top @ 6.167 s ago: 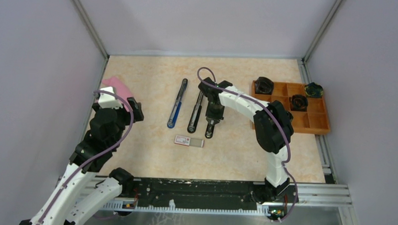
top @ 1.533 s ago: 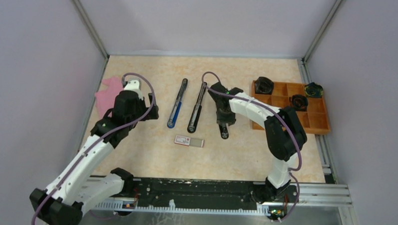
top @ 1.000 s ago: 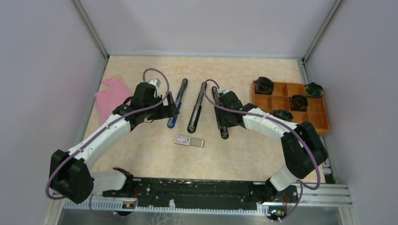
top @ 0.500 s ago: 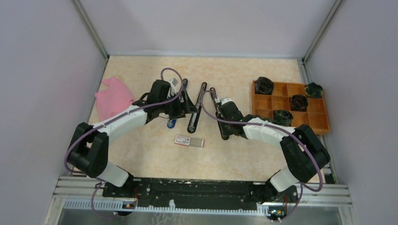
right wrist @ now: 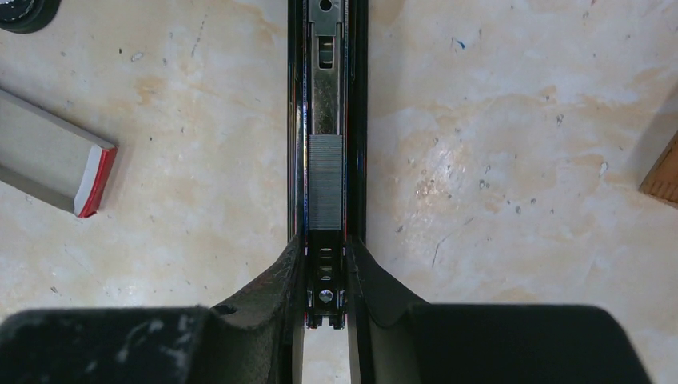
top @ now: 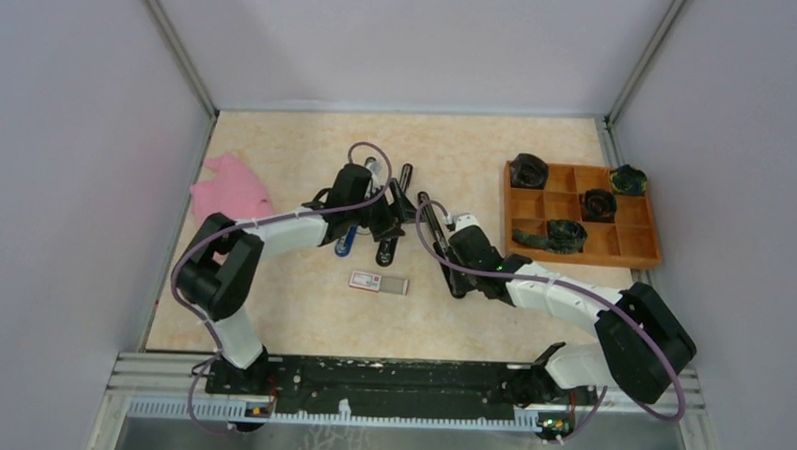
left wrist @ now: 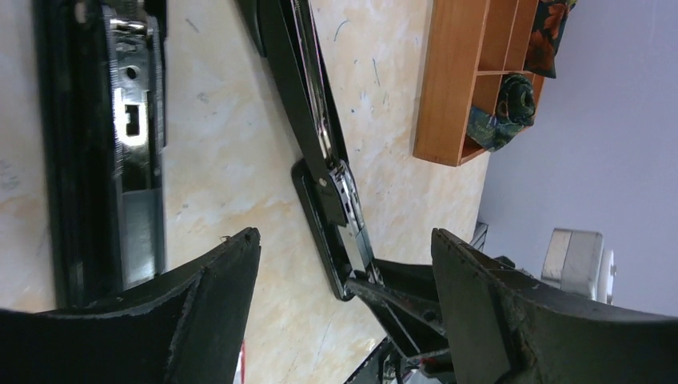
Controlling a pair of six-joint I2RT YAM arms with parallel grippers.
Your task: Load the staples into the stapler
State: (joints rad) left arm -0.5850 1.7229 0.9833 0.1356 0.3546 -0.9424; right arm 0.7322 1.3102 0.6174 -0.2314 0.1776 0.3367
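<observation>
Staples [right wrist: 325, 182] inside the stapler [right wrist: 326, 120] channel; right gripper [right wrist: 325, 252] tight on its end, left gripper [left wrist: 344, 244] spread wide

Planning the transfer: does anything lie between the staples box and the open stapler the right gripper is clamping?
Nothing visible. Bare table separates the staples box from the stapler held by the right gripper; its open channel already holds a staple strip.
</observation>
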